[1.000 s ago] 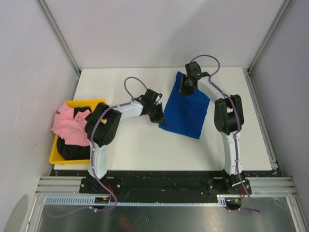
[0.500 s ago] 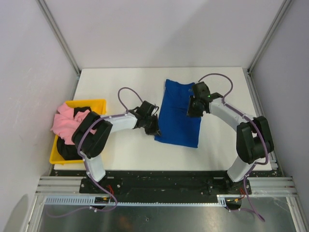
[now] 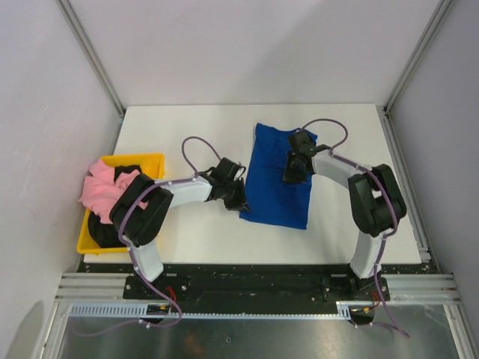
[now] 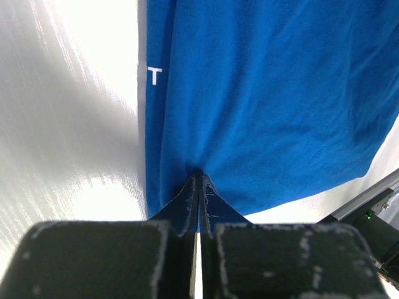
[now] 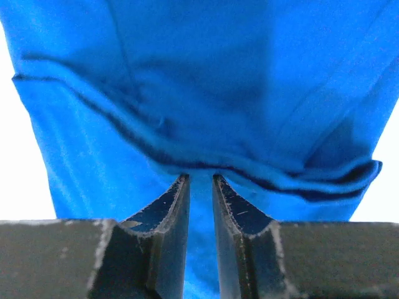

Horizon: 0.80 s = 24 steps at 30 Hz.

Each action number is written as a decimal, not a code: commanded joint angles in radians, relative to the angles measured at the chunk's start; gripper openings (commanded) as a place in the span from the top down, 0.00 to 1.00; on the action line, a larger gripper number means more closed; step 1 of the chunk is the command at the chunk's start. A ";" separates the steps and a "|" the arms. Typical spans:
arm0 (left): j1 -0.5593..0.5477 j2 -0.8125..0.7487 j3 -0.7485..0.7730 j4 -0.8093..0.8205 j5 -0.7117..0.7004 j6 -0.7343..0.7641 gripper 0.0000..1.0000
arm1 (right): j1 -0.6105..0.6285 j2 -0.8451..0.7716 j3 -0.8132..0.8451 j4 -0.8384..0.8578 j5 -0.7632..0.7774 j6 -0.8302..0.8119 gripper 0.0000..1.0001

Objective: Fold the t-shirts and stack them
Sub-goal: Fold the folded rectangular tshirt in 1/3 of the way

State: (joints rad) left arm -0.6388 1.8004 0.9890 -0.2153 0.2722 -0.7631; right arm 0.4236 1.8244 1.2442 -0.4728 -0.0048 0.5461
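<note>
Left pincer (image 4: pixel 198 182) clamped on an edge of the blue t-shirt (image 3: pixel 278 196) on the worktop (image 3: pixel 187 131); right pincer (image 5: pixel 198 179) narrowly parted at its fold.

Overhead; both wrists close on t-shirt (image 3: pixel 271 196)

Folded t-shirt (image 3: pixel 277 191) on table (image 3: pixel 187 127) centre, bin (image 3: pixel 153 158) left — shirts (image 3: pixel 105 191) inside

A royal-blue t-shirt (image 3: pixel 281 183), marked with a white printed letter T (image 4: pixel 154 75) at one edge, is pictured on a white bench (image 3: pixel 187 127). A pink t-shirt (image 3: pixel 105 191) and a black t-shirt (image 3: pixel 105 230) are shown in a yellow bin (image 3: pixel 153 158). The left gripper (image 4: pixel 198 179) and right gripper (image 5: pixel 198 179) are finished in black.
</note>
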 commanded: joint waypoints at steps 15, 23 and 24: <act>-0.012 -0.023 -0.038 -0.044 -0.030 0.011 1.00 | 0.004 0.094 0.250 -0.083 0.101 0.004 0.69; -0.011 -0.031 -0.033 -0.044 -0.030 0.010 1.00 | 0.019 0.183 0.319 -0.104 0.103 0.002 0.77; -0.011 -0.032 -0.033 -0.043 -0.029 0.010 1.00 | 0.020 0.198 0.327 -0.103 0.100 0.002 0.77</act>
State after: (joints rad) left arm -0.6392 1.7969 0.9810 -0.2035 0.2726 -0.7628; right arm 0.4355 1.9770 1.5085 -0.5716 0.0731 0.5465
